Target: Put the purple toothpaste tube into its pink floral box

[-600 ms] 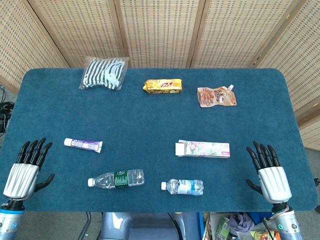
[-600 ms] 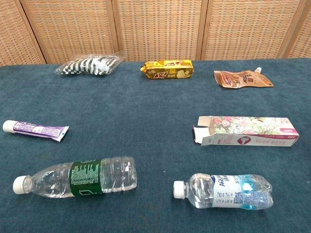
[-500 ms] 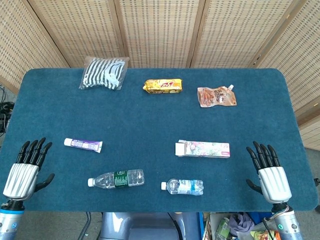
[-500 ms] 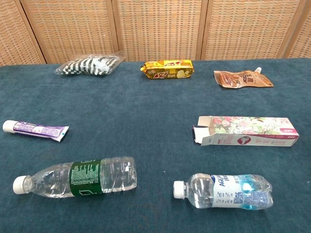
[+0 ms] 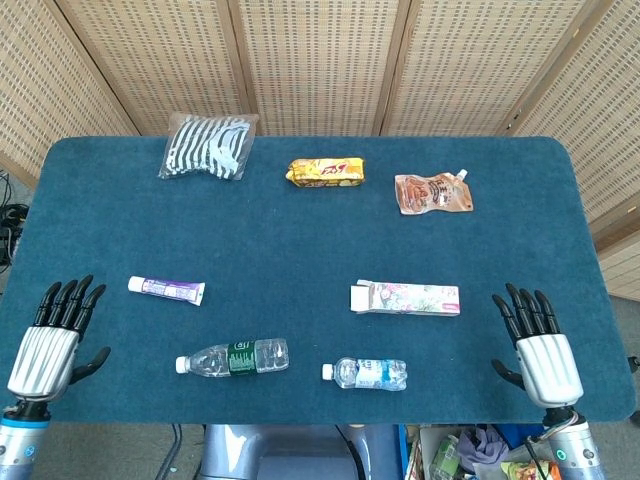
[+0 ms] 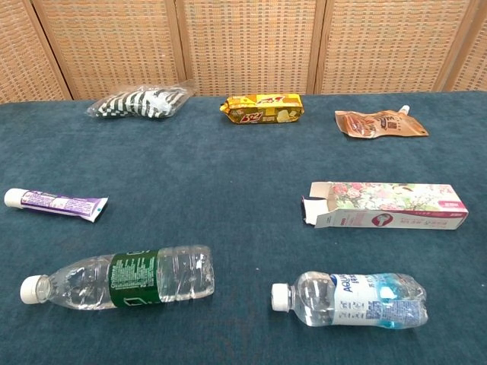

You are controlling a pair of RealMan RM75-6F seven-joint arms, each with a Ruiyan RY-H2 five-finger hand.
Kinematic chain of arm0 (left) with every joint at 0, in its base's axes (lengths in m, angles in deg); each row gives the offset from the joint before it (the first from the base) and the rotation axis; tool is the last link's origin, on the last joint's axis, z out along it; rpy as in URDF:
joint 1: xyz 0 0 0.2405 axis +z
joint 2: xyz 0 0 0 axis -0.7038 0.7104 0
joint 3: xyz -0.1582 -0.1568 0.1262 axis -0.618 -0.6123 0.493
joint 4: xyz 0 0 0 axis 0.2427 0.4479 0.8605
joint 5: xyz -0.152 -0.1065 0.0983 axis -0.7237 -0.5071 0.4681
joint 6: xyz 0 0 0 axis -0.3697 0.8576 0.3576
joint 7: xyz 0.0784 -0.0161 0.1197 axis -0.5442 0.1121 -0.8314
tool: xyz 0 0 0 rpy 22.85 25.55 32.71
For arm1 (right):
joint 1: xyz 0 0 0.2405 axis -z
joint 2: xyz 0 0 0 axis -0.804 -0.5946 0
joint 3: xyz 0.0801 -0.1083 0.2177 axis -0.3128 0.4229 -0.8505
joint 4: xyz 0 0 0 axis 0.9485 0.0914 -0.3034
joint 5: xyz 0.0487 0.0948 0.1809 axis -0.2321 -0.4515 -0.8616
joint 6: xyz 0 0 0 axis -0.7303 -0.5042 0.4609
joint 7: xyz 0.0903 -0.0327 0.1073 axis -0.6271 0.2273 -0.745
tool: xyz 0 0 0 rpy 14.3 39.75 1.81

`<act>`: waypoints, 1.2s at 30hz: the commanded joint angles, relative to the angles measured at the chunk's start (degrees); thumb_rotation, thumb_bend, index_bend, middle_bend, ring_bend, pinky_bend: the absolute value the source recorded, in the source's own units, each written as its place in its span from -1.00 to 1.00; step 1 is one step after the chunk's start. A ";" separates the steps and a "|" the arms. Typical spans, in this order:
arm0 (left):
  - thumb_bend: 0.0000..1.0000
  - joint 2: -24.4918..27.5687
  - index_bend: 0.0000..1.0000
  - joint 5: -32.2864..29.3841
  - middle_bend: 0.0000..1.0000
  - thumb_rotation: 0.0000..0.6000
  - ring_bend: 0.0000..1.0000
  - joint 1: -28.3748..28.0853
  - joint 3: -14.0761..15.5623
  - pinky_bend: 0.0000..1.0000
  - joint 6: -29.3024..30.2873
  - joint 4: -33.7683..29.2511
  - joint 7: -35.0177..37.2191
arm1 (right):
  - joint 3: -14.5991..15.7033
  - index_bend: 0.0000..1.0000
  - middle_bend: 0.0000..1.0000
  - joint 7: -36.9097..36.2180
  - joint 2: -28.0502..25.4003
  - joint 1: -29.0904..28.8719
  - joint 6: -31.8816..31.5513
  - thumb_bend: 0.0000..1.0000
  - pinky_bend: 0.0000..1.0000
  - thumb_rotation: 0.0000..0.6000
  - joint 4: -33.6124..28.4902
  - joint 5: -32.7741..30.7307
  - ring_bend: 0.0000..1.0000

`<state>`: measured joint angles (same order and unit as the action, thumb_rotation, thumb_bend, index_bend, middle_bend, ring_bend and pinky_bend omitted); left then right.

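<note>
The purple toothpaste tube (image 5: 167,289) (image 6: 56,203) lies flat at the left of the blue table, white cap pointing left. The pink floral box (image 5: 406,298) (image 6: 384,205) lies on its side at the right, its open flap end facing left. My left hand (image 5: 52,335) hovers at the near left corner, palm down with fingers spread, well short of the tube and holding nothing. At the near right edge my right hand (image 5: 537,343) is likewise spread and empty, to the right of the box. Neither hand shows in the chest view.
Two plastic water bottles lie near the front: a green-labelled one (image 5: 233,357) (image 6: 119,278) and a blue-labelled one (image 5: 365,374) (image 6: 349,299). Along the back lie a striped bag (image 5: 208,146), a yellow snack pack (image 5: 325,172) and a brown spouted pouch (image 5: 433,192).
</note>
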<state>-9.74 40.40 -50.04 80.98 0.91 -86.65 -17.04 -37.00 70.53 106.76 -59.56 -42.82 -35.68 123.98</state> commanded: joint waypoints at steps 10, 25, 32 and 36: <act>-0.51 -0.14 -1.00 0.22 -1.00 1.00 -1.00 0.02 0.13 -1.00 0.12 -0.17 -0.65 | -0.05 -0.87 -1.00 -0.47 -0.24 0.07 -0.09 -0.82 -1.00 1.00 0.04 -0.11 -1.00; -0.49 2.68 -0.98 -6.55 -1.00 1.00 -1.00 -4.67 -5.77 -0.81 -5.56 4.37 -0.38 | -0.24 -0.87 -1.00 -0.70 -0.05 -0.05 0.32 -0.82 -1.00 1.00 0.31 -0.63 -1.00; -0.47 4.31 -0.79 -12.15 -0.85 1.00 -0.83 -13.00 -7.93 -0.58 -20.98 11.21 5.50 | -0.24 -0.87 -1.00 -0.45 0.22 -0.08 0.52 -0.82 -1.00 1.00 0.49 -0.80 -1.00; -0.47 3.42 -0.71 -13.12 -0.80 1.00 -0.80 -15.23 -8.05 -0.55 -24.22 13.86 5.23 | -0.34 -0.87 -1.00 -0.47 0.29 -0.13 0.68 -0.82 -1.00 1.00 0.61 -1.03 -1.00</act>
<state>-6.09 28.57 -63.42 73.44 -21.25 -74.73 -12.49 -37.34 70.06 107.05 -59.69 -42.15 -35.07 122.95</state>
